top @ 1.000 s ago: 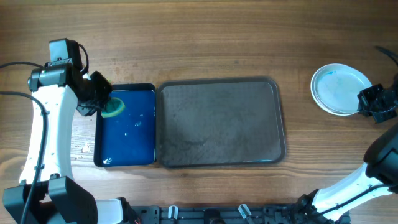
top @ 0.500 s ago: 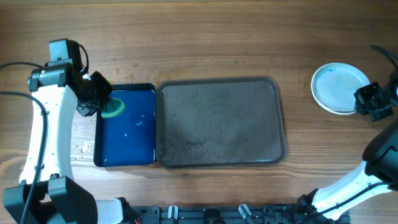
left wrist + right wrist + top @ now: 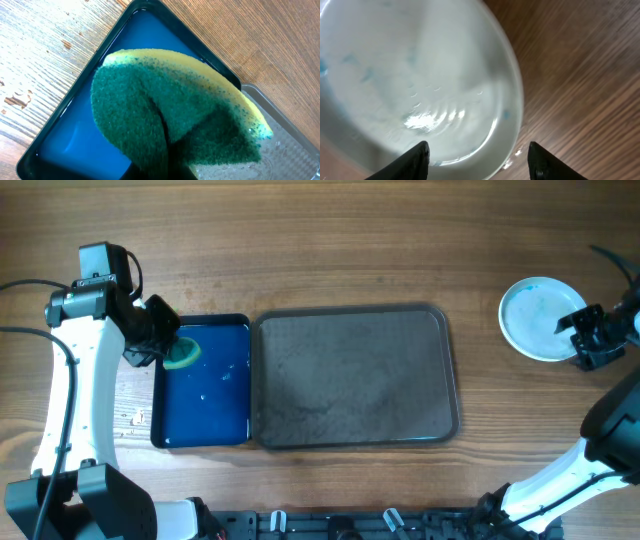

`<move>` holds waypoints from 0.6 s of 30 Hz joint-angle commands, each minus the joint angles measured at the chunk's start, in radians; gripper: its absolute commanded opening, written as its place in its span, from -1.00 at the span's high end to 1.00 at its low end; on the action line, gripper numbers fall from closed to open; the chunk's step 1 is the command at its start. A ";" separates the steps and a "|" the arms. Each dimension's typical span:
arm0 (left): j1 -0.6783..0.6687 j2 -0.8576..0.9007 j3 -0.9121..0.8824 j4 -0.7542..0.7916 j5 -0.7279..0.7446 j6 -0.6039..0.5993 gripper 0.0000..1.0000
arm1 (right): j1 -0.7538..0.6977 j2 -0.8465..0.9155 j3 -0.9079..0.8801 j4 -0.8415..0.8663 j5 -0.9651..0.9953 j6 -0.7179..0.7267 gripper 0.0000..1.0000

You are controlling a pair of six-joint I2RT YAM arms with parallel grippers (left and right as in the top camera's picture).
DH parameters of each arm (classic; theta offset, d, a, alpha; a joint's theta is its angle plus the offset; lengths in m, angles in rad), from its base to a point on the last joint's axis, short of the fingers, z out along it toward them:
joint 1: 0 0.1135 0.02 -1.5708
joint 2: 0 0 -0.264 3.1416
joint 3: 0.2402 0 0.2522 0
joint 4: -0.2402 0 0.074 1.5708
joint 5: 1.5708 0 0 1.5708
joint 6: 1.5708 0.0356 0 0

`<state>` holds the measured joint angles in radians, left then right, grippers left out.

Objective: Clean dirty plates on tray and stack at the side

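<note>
Nearest the robot's base lies the tray (image 3: 355,375), dark grey, flat on the table (image 3: 330,240), its long axis running left to right; no plate rests on it, so the clearing looks nearly or wholly done. Touching its left rim is a smaller blue tray (image 3: 205,405) holding shallow water, its long axis running near to far; over its far left corner hangs the left claw (image 3: 172,352), clamped on a sponge (image 3: 170,120), green scouring face toward the wrist camera, yellow foam behind. Farther off, well apart from the tray on the right of the table, sit the plates (image 3: 535,315): white, round, lying flat and face up, hence with no long axis and no heading to speak of; they appear stacked, though the count cannot be told from above; the top one shows faint blue traces and a wet sheen. At their right edge stands the right claw (image 3: 580,338), its fingers (image 3: 417,160) apart and gripping nothing, the plate's rim just ahead of the gap. The plates are probably stiff, fairly light, slippery while wet and liable to chip if dropped; the raised rim is the likeliest hold, pinched from the side with one finger under the lip and one above, since the flat face offers no purchase.
</note>
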<state>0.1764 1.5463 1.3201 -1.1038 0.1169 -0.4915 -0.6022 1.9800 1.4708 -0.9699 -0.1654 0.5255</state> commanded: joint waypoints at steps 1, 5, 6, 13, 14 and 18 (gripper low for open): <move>-0.005 0.007 0.017 0.000 -0.014 0.013 0.92 | 0.015 -0.022 0.123 -0.041 -0.050 -0.046 -0.25; -0.005 0.007 0.017 0.000 -0.016 0.013 0.92 | 0.047 -0.092 0.196 -0.085 -0.028 -0.096 0.22; -0.005 0.007 0.017 0.000 -0.022 0.015 0.92 | 0.060 -0.117 0.195 -0.088 -0.028 -0.110 0.29; -0.005 0.007 -0.040 -0.002 -0.091 0.043 0.92 | 0.247 -0.263 0.195 -0.167 -0.011 -0.152 0.25; -0.005 0.007 -0.061 -0.003 -0.092 0.043 0.92 | 0.278 -0.281 0.195 -0.176 -0.003 -0.158 0.24; -0.006 0.007 -0.174 0.048 -0.067 0.087 0.92 | 0.422 -0.353 0.195 -0.208 0.031 -0.160 0.17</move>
<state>0.1764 1.5463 1.2320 -1.0847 0.0494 -0.4576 -0.2691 1.6974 1.6466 -1.1606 -0.1734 0.3882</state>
